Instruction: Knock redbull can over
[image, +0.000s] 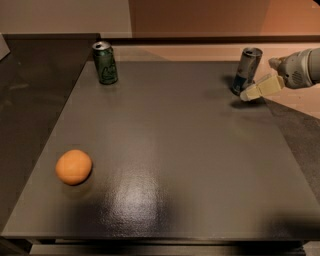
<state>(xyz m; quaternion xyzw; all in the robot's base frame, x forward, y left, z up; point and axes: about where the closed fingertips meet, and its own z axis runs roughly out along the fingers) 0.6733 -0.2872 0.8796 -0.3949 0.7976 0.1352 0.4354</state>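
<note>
Gripper (249, 94) is seen at 2 o'clock on table (165, 150), just beside standing redbull can (246, 70); jaws are open. Green can (105, 62) at 11, orange (73, 167) at 8.

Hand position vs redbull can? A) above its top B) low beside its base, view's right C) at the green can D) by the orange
B: the hand sits low by the base of the redbull can, near the right edge, far from the green can and the orange.
</note>
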